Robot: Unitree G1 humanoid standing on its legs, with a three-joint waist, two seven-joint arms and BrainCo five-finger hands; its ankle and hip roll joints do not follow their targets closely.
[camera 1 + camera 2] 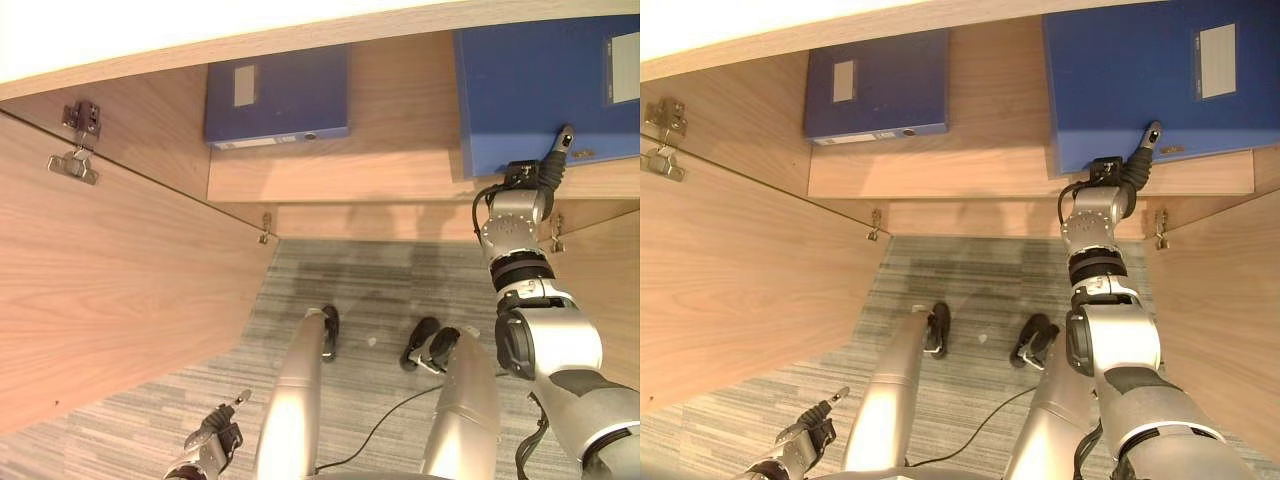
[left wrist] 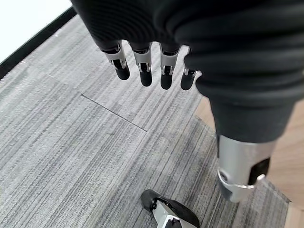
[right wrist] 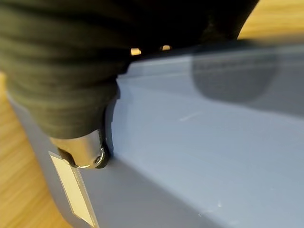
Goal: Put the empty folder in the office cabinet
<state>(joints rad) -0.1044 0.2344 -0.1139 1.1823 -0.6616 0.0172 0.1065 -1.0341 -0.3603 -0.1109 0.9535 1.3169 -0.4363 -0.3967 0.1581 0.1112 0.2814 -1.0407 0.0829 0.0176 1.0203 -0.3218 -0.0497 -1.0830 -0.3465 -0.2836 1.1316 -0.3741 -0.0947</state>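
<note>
Left eye view: the cabinet shelf [image 1: 400, 175] runs across the upper part, with both wooden doors swung open, the left door [image 1: 110, 290] wide and carrying its metal hinge [image 1: 75, 160].
Folder in hand: a large blue folder [image 1: 530, 85] rests on the shelf at the right, its near edge just behind the shelf lip, which suggests it is not yet fully pushed in.
Right hand: the right hand [image 1: 545, 165] is up against the folder's near edge, one dark-tipped finger lying on its face; the other fingers sit under or behind it, so I cannot tell how they are set.
Second folder: a smaller-looking blue folder [image 1: 280, 100] sits further back on the shelf at the left, well apart from the first.
Left hand: the left hand [image 1: 215, 435] hangs low over the grey carpet [image 1: 150, 420], idle.

Right eye view: same layout; the right hand [image 1: 1130, 165] meets the big folder [image 1: 1140, 80] at its lower edge, beside the pale label [image 1: 1217, 60]. Contact at the near edge looks suited to sliding it deeper.

Left wrist view: the left hand [image 2: 147, 61] has its fingers straight and relaxed, holding nothing, pointing down at the carpet [image 2: 71, 142].

Right wrist view: the blue folder [image 3: 199, 142] shows up close with a pale label [image 3: 71, 190] near its corner; the thumb [image 3: 88, 152] presses its side, wooden shelf [image 3: 19, 180] beneath. Full grasp stays hidden.
</note>
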